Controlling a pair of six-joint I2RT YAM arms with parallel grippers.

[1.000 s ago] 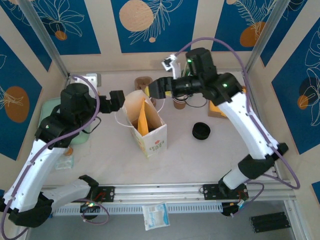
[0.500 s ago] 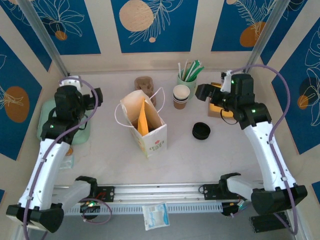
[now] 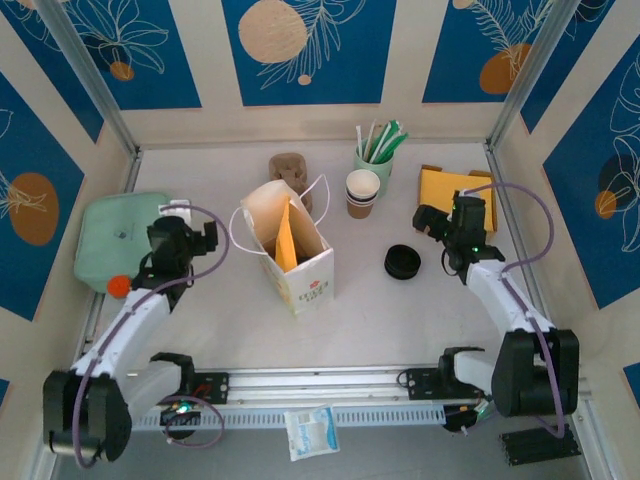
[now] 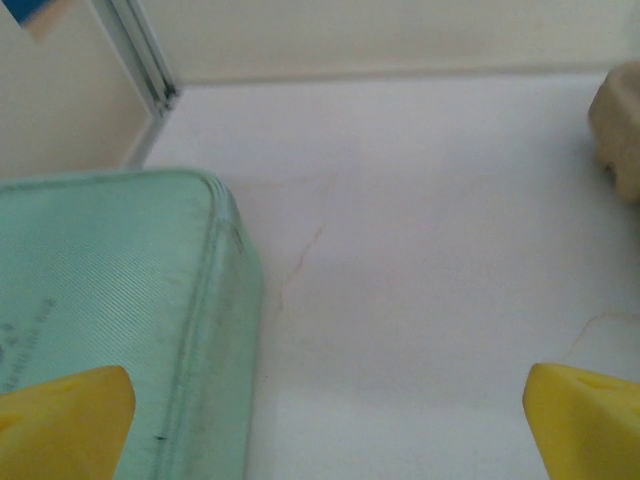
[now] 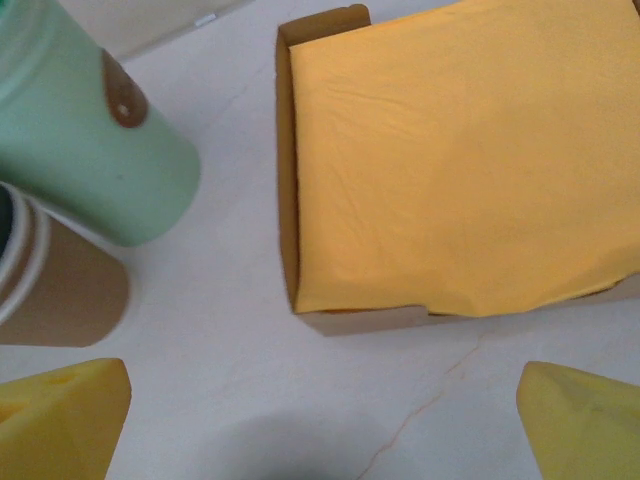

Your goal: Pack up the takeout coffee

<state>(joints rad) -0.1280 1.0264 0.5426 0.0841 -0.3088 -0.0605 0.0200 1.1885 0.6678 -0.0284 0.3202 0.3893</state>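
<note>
Ten entries are logged across the pale desk [image 3: 370, 320], left to right.

1. A flat mint-green lidded container [image 3: 110, 235] is set against the left edge.
2. The left gripper [image 3: 207, 236] is held well above the desk just beside that container's corner and aimed at the far wall. Its jaws are spread wide and nothing is held.
3. A white paper carrier bag with loop handles [image 3: 305, 275] is stood upright at centre, mouth upward, with an orange sheet seen inside.
4. The takeout coffee is hidden and is judged to be lodged down inside the bag, so its axis cannot be told. On that judgement it lies right of the left jaws and left of the right jaws, and the left arm is the nearer.
5. A brown moulded-pulp cup tray [image 3: 288, 168] is placed behind the bag.
6. A stack of lidless paper cups [image 3: 362, 190] is placed at far centre.
7. A mint-green holder of straws [image 3: 375, 152] is set just beside the stack.
8. Loose black round plastic lids [image 3: 402, 262] are set between the bag and the right arm.
9. The right gripper [image 3: 428, 222] is held well above the desk with its jaws spread wide and empty.
10. A brown card box of orange napkins [image 3: 445, 185] is placed at far right.

Bare desk is left on both flanks of the bag. Its handles are judged the likeliest snag.
</note>
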